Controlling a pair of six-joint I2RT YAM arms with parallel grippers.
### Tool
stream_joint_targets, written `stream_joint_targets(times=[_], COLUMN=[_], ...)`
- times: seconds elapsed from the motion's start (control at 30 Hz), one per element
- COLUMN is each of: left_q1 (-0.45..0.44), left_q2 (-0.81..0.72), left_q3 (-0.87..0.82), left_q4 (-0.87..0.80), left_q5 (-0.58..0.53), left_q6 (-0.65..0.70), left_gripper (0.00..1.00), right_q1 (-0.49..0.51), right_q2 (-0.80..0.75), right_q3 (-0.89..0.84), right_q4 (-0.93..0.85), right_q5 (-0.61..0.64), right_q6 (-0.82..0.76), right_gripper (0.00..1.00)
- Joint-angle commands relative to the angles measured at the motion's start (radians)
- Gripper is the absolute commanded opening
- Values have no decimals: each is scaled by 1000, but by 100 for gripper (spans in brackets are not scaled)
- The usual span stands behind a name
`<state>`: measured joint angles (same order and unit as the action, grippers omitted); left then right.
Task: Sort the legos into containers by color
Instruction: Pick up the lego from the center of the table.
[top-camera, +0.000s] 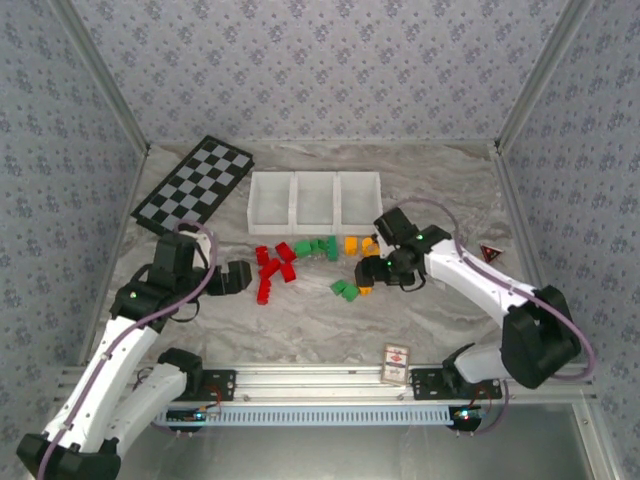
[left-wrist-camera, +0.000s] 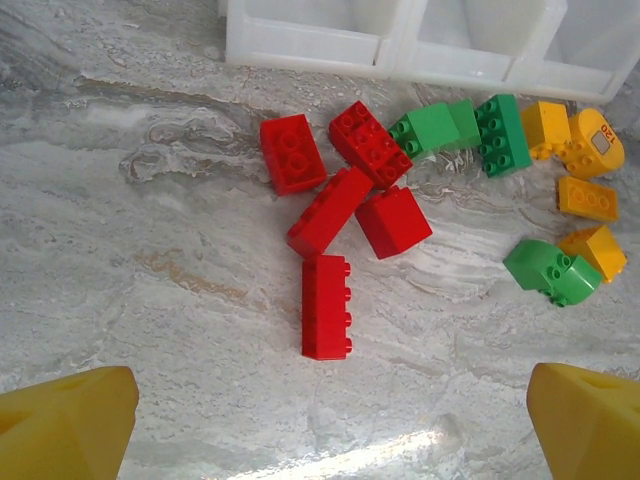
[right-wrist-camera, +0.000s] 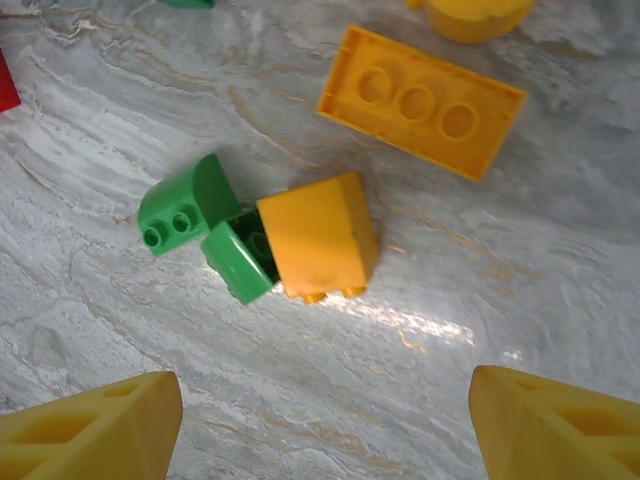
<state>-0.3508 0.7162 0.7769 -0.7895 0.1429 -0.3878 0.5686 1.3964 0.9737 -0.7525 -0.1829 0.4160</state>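
orange and green legos (right-wrist-camera: 320, 240) are sitting under the right claw (right-wrist-camera: 320, 435), which is hanging open. the left claw (left-wrist-camera: 325, 425) is hanging open by the red legos (left-wrist-camera: 330, 210).

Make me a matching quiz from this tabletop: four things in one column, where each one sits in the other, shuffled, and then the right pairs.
Things
1. checkerboard
2. red-and-white card box
3. white three-bin tray
4. red legos

Places, as the top camera sees them
A. near edge, right of centre
B. far side, centre
C. far left corner
D. just in front of the tray's left bin

Pairs: 1-C, 2-A, 3-B, 4-D
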Motion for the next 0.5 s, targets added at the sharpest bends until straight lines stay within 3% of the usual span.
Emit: stream_joint_targets(times=[0.0,0.47], left_q1=[-16,-66], left_q2=[-5,-4], left_q3=[2,1], left_q4=[3,-1], left_q5=[16,-25], left_q6=[-13,-15], left_gripper=[100,100], right_q1=[20,77], right_q2=[67,272], right_q3=[73,210], right_q4=[-56,-115], right_q5=[51,141], right_q6=[-42,-78], right_gripper=[75,64])
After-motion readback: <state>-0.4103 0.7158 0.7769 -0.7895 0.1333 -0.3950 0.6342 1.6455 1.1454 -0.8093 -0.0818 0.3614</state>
